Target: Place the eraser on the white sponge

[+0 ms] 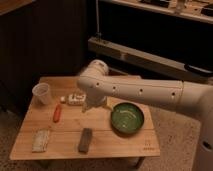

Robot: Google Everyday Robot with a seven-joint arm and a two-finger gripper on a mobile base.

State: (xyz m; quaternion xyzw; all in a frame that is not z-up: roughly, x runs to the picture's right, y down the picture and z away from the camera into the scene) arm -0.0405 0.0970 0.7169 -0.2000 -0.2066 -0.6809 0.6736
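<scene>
The eraser (85, 139), a dark grey oblong block, lies near the front edge of the wooden table (65, 127), at its middle. The white sponge (41, 140), a pale speckled pad, lies at the front left corner, apart from the eraser. My white arm reaches in from the right. My gripper (90, 104) hangs over the table's middle, above and behind the eraser, not touching it.
A green bowl (127, 118) sits at the right of the table. A clear plastic cup (42, 93) stands at the back left. A small white labelled bottle (76, 98) and an orange-red stick (57, 113) lie left of the gripper. Dark shelving stands behind.
</scene>
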